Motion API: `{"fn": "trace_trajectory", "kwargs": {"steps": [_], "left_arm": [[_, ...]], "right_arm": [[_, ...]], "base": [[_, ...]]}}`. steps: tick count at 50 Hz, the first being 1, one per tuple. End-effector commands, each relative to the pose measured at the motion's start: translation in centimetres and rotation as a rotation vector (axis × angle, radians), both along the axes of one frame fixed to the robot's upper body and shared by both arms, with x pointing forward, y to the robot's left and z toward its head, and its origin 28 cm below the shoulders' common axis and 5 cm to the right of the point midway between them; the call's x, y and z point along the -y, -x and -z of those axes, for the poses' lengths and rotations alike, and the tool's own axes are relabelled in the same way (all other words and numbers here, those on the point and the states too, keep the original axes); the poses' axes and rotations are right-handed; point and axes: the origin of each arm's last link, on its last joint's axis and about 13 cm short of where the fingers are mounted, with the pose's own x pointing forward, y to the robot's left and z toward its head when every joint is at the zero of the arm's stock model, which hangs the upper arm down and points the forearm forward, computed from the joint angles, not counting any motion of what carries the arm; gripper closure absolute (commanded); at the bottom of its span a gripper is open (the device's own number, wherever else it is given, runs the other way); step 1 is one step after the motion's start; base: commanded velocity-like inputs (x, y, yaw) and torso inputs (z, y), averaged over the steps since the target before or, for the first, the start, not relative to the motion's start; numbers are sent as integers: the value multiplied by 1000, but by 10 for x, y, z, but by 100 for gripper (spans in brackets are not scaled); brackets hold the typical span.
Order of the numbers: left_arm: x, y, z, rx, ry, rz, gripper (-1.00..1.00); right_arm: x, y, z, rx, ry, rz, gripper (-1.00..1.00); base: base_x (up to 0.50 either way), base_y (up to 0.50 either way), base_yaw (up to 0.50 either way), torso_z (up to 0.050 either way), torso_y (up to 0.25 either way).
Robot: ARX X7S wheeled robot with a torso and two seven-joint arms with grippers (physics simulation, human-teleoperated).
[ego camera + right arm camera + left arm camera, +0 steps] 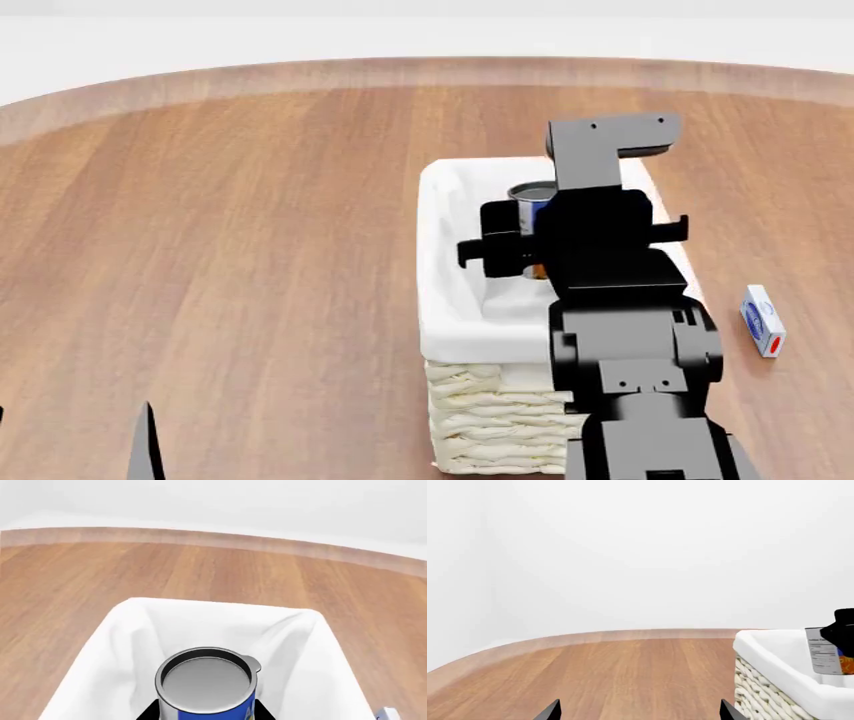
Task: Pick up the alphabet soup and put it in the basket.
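Observation:
The alphabet soup [208,690] is a blue-labelled can with a grey top. My right gripper [205,711] is shut on it, one black finger on each side, and holds it upright over the inside of the basket [127,645]. In the head view the can [533,205] shows between the right gripper's [523,240] fingers above the white liner of the basket [454,300]. In the left wrist view the can [826,652] shows over the basket's rim [774,660]. My left gripper [639,712] is open and empty, low over the wooden table left of the basket; it also shows in the head view [74,445].
A small white and blue box [762,320] lies on the table to the right of the basket. The round wooden table [240,230] stretches far to the left and back, with its curved edge [267,75] at the rear.

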Motion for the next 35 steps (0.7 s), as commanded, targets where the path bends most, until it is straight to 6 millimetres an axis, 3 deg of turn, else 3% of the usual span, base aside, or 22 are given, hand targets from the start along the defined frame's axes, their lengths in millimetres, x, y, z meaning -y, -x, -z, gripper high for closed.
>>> {"fn": "trace_trajectory", "kwargs": {"steps": [1,35], "left_arm": [[0,0,1,-1,-1,0,-100],[0,0,0,1,-2,-6,-100]], "right_arm": [[2,3,7,-38,6,-8,100],[3,11,33,-89,-12,2,100]], "base": [[0,0,0,0,0],[0,0,0,0,0]]}}
